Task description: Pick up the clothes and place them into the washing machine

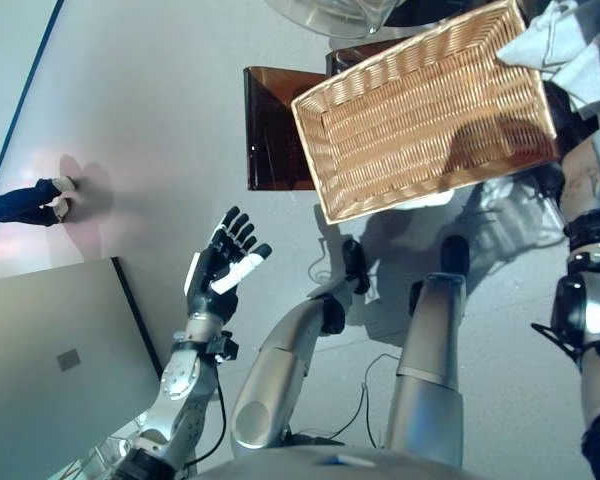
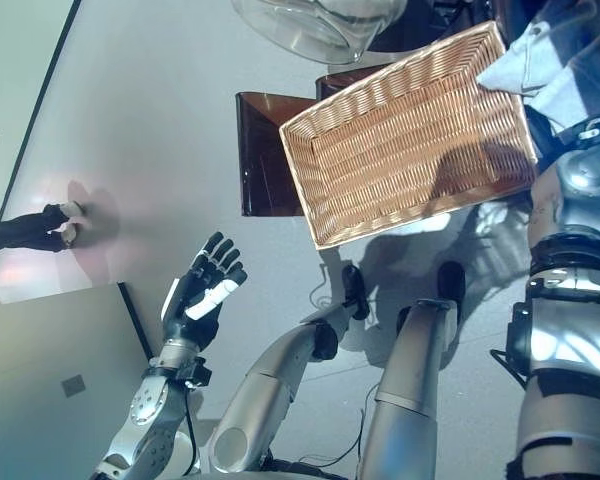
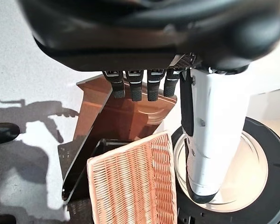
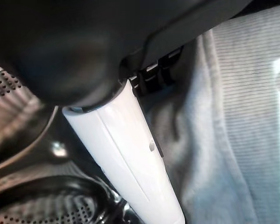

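Observation:
The wicker basket [image 1: 420, 120] stands empty on the dark brown box [image 1: 270, 130]. A light grey cloth [image 1: 570, 50] hangs at the far right above the basket's corner, where my right arm reaches up. In the right wrist view my right hand [image 4: 60, 46] has its fingers open at this striped grey cloth [image 4: 233, 116], with the machine's perforated drum [image 4: 18, 102] just beside it. My left hand [image 1: 220, 265] is open and empty, raised above the floor to the near left of the basket. It also shows in the left wrist view [image 3: 140, 84].
The washing machine's glass door [image 2: 310, 25] hangs open behind the basket. A person's trouser legs and shoes show at the left edge. A grey panel [image 1: 50, 370] lies at the near left.

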